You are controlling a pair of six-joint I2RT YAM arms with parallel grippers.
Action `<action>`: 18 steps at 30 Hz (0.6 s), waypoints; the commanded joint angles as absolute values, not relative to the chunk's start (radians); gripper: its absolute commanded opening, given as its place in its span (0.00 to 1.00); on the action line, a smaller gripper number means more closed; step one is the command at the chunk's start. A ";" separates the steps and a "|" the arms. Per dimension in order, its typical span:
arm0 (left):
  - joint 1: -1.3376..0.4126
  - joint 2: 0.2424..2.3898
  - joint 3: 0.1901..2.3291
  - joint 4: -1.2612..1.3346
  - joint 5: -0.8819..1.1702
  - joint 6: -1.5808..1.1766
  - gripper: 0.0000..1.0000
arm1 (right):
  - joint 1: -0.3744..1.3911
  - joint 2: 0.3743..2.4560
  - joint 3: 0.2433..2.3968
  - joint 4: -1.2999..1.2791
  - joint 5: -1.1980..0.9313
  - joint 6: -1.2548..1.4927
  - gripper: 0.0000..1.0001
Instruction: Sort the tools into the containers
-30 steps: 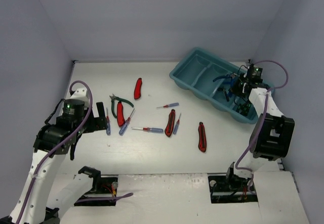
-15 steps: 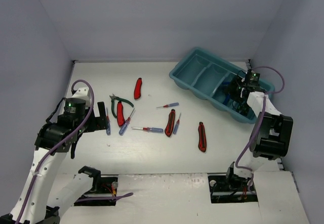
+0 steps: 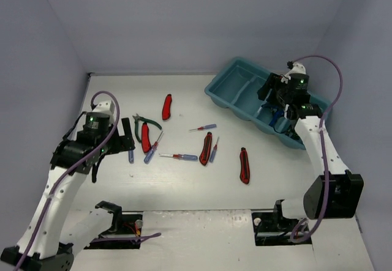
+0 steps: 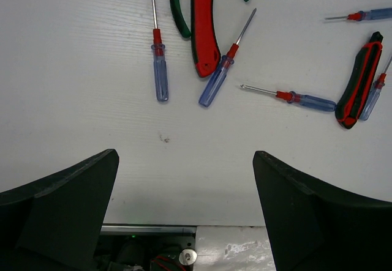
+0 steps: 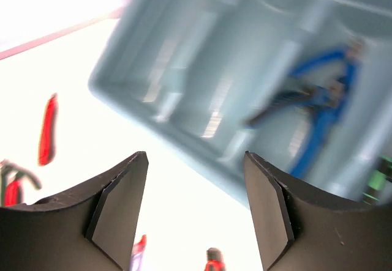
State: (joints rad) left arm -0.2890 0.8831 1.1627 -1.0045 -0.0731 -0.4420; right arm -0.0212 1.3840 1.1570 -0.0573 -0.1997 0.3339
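Tray (image 3: 213, 93) holds blue pliers (image 5: 324, 109) in 1 compartment, ahead and right of the right gripper (image 5: 195, 158), which hangs released and empty above.

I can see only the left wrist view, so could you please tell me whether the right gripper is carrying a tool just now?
Observer: No, the right gripper is open, with nothing between its fingers in its own wrist view.
Operator: Thank you. Where is it?
Observer: Over the long teal-blue plastic tray, as the top view shows.
Operator: Is anything in that tray?
Observer: Blue-handled pliers lie in one compartment, though the picture is blurred.
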 commanded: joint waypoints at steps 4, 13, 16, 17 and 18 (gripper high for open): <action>-0.272 1.156 1.171 -0.785 -0.085 -0.519 0.76 | 0.105 1.223 1.130 -0.076 -0.214 0.305 0.62; -0.126 1.548 1.297 -0.629 0.052 -0.520 0.49 | 0.171 1.077 1.000 -0.094 -0.304 0.312 0.63; -0.100 1.654 1.343 -0.584 0.068 -0.487 0.42 | 0.178 1.043 0.965 -0.099 -0.326 0.309 0.64; -0.095 1.690 1.357 -0.572 0.070 -0.477 0.40 | 0.180 1.032 0.955 -0.102 -0.332 0.308 0.64; -0.090 1.729 1.369 -0.562 0.071 -0.469 0.39 | 0.182 1.021 0.948 -0.106 -0.337 0.308 0.64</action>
State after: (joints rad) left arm -0.1151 1.6478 1.2703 -0.6751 0.0318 -0.5040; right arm 0.1717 1.0799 0.9708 -0.1394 -0.2853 0.3153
